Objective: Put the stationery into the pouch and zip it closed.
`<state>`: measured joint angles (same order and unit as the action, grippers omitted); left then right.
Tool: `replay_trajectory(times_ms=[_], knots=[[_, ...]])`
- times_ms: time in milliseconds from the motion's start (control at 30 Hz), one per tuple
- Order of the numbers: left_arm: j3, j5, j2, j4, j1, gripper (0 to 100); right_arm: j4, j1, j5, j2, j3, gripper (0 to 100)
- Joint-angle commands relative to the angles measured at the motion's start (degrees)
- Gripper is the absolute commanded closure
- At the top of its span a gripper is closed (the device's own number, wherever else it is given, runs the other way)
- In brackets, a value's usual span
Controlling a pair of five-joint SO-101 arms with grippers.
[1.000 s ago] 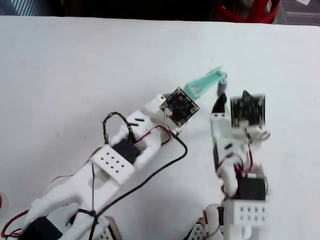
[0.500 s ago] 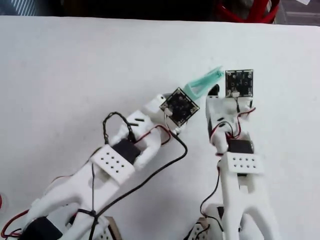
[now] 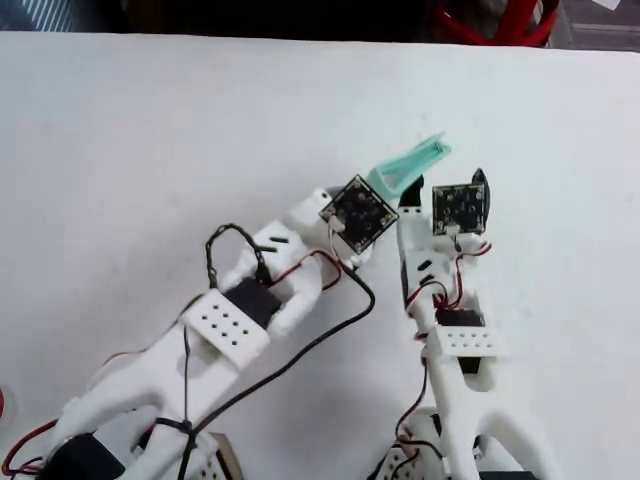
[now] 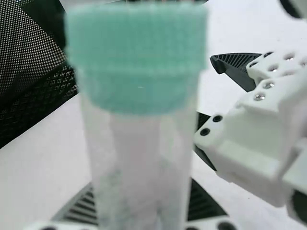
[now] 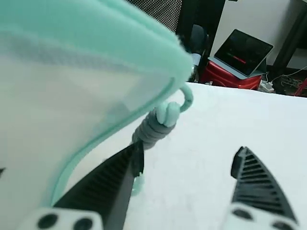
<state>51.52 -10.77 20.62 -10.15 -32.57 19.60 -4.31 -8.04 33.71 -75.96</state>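
Stock on hand, as you are viewing it: one mint-green pouch (image 3: 410, 166), carrying one zipper pull (image 5: 160, 120). Two arms are showing, with one left gripper (image 3: 385, 187) and one right gripper (image 5: 189, 153). One white table (image 3: 150, 130) is bearing them. One dark screen (image 5: 242, 48) is sitting behind.

Mint-green translucent pouch (image 3: 408, 168), aloft, tilted (grey zipper pull (image 5: 154, 125) at corner).

Nothing legible appears on any surface. The mint pouch (image 5: 72, 72) bears no readable print. The camera boards (image 3: 358, 213) on the arms carry markings too fine to make out. The dark screen (image 5: 244, 47) in the room beyond the worktop (image 3: 150, 130) has a reddish streak too small to read.
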Motion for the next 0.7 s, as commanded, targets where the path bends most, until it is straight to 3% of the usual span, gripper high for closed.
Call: replay_trajectory(times_ms=[0, 400, 667], knots=[[1.05, -0.7, -4.44, -0.7, -0.31, 98, 2.07, -0.04, 0.53, 0.13, 0.44, 70.6], [1.05, -0.7, -4.53, -0.7, -0.57, 98, 4.97, 0.75, 0.53, -12.79, 8.0, 70.7], [0.88, -0.7, -4.53, -0.62, -0.66, 98, 4.97, 0.66, 0.53, -8.75, 6.24, 70.7]])
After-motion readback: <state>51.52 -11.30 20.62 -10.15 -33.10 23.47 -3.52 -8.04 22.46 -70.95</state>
